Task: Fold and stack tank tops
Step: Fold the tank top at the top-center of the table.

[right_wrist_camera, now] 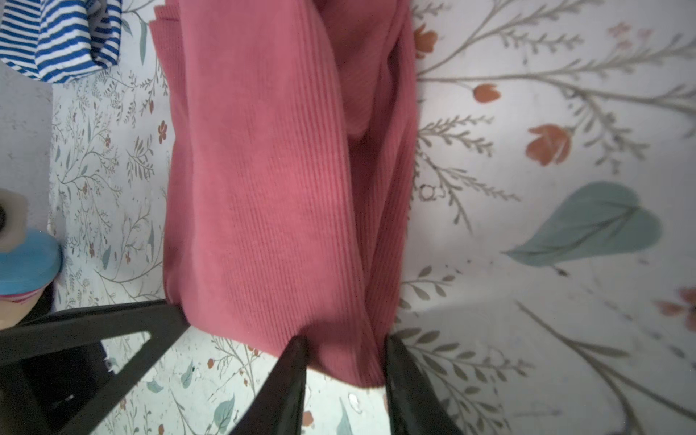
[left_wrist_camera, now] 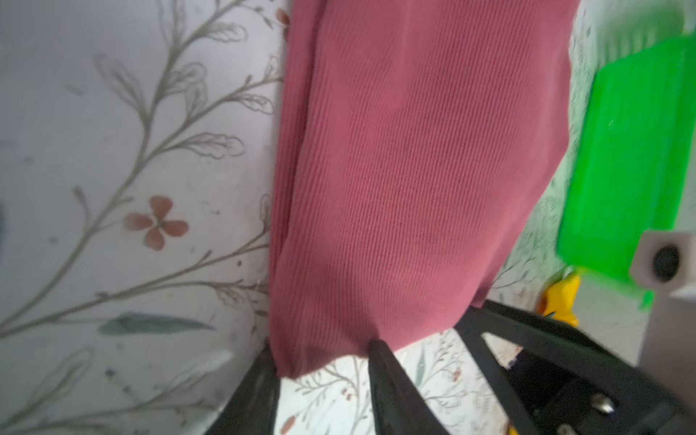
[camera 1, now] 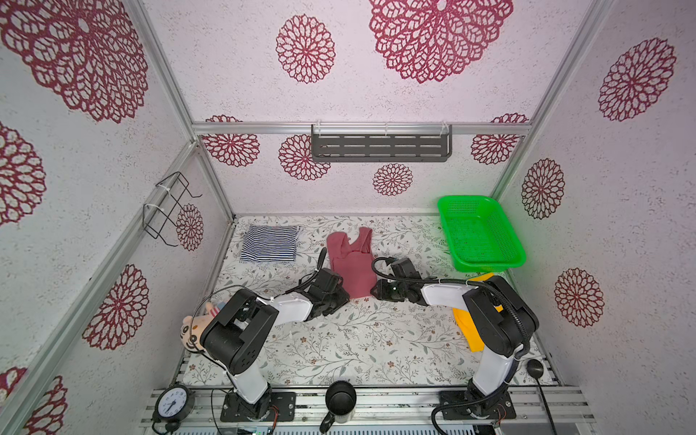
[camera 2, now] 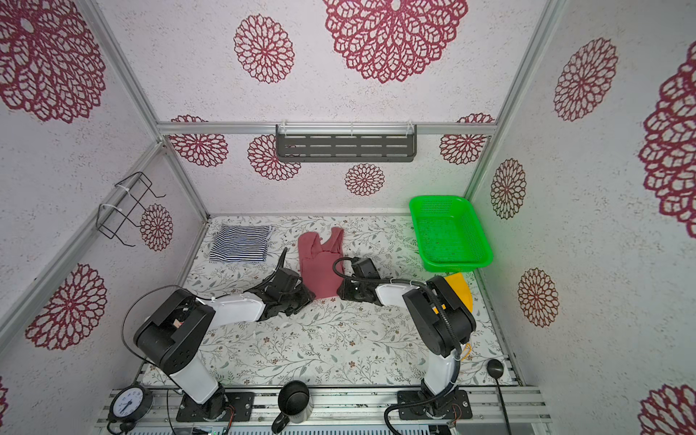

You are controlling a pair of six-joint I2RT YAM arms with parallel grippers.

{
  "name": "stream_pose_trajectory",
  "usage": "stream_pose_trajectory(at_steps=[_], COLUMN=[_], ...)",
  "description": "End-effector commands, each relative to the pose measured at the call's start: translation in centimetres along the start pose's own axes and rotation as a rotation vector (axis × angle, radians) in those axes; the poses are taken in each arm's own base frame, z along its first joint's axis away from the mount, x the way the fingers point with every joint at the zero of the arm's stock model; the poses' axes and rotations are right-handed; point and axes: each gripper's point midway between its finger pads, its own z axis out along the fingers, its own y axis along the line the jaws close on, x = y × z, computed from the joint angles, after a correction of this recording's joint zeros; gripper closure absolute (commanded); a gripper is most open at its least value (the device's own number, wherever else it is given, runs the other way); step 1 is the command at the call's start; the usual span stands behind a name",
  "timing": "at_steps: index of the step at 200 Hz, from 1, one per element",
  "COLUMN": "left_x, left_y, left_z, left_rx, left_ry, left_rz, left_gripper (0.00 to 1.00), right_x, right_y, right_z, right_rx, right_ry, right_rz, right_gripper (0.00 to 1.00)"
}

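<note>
**A:** Floral worktop (camera 1: 339,339), patterned walls round it. Where's the maroon tank top (camera 1: 350,263)?

**B:** Lying between both arms, folded narrow lengthwise. Straps point away from them, hem toward them. At one hem corner sits the left tool (left_wrist_camera: 322,361), at the other the right tool (right_wrist_camera: 344,357).

**A:** State of the left tool?

**B:** Narrow. The hem corner fills the gap and touches both fingers (left_wrist_camera: 384,373). Cloth lies smooth there, so I can't tell whether it's truly clamped.

**A:** And the right tool?

**B:** Narrow too, still closing round the hem. Ribbed folds bunch and converge between its fingers (right_wrist_camera: 293,369).

**A:** Striped tank top (camera 1: 269,244)?

**B:** Folded into a rectangle, well apart from the left tool, beyond it on its outer side, near the back corner. Not touching the maroon tank top.

**A:** Anything else close?

**B:** Green basket (camera 1: 480,233) beyond the right tool on its outer side, apart from the cloth. Yellow cloth (camera 1: 467,327) behind the right tool, partly under that arm. Plush toy (camera 1: 194,331) behind the left tool, by that arm's elbow.
</note>
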Motion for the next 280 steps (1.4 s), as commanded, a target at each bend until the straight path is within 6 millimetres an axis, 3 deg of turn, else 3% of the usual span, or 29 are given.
stream_pose_trajectory(at_steps=[1, 26, 110, 158, 225, 280], left_x=[0.2, -0.7, -2.1, -4.5, -10.9, -14.9], left_y=[1.0, 0.5, -2.4, -5.9, -8.7, -9.1], left_z=[0.3, -0.9, -6.9, -9.0, -7.9, -4.6], left_rx=[-0.021, -0.039, -0.046, -0.011, 0.027, 0.061], left_ry=[-0.016, -0.053, -0.149, -0.212, -0.254, -0.225], left_rz=[-0.034, -0.006, 0.089, 0.167, 0.212, 0.206], left_gripper=[0.8, 1.0, 1.0, 1.0, 1.0, 1.0], right_x=[-1.1, -1.5, -0.8, -4.6, -10.6, -14.6], right_y=[1.1, 1.5, 4.0, 6.3, 7.3, 6.0], right_z=[-0.4, -1.8, -6.7, -9.3, -7.9, -5.8], right_rx=[-0.025, -0.009, -0.009, 0.021, 0.07, 0.074], right_ry=[-0.033, -0.039, -0.033, -0.102, -0.142, -0.162], right_rz=[0.0, -0.029, -0.106, -0.199, -0.274, -0.243], right_gripper=[0.85, 1.0, 1.0, 1.0, 1.0, 1.0])
